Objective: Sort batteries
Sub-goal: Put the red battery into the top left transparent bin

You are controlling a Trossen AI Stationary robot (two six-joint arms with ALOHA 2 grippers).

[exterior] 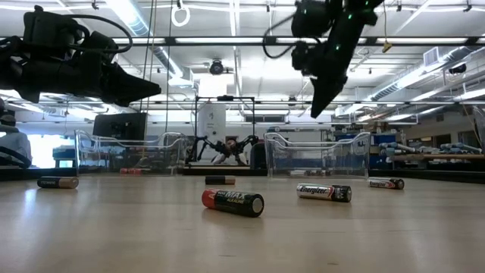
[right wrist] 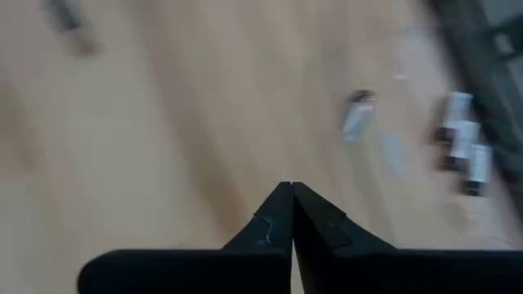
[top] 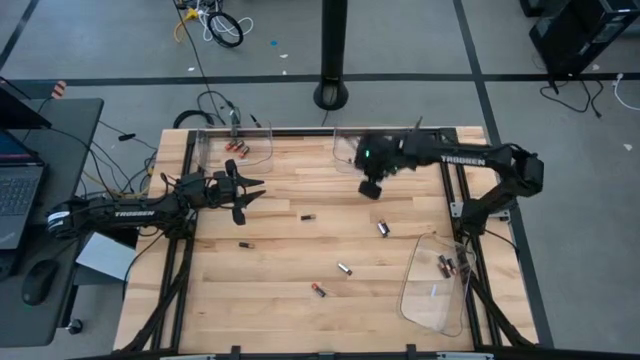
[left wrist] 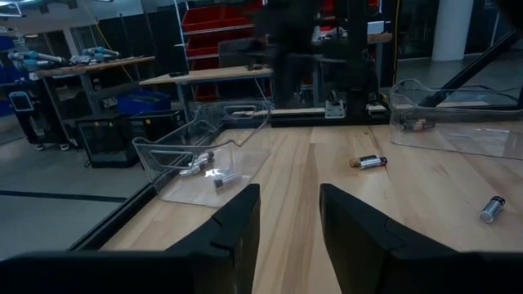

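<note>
Loose batteries lie scattered over the middle of the worktop (top: 300, 320) in the high view: one dark cell (top: 308, 216) at centre, a red-tipped one (top: 245, 245) to its lower left, a silver one (top: 383, 229) right of centre, another silver one (top: 344, 268) below it, and a red-and-black cell (top: 319, 290) lowest of all. Sorted cells already sit in containers: red ones in the clear tray (top: 262, 153) at the upper left edge, and a few in the clear tray (top: 432, 298) at lower right. A third tray (top: 345, 148) stands at the upper centre; its contents cannot be made out from above.

The right gripper (top: 371, 188) hangs above the bare wood at upper centre, near that third tray, its fingers pressed together with nothing between them, as the right wrist view confirms (right wrist: 291, 189). The closed, empty state suggests it holds no cell at present.

The left gripper (top: 246, 190) hovers at the left of the worktop, just below the upper-left tray, fingers parted and empty (left wrist: 288, 196), probably waiting or poised for a pick among the nearby loose cells.
</note>
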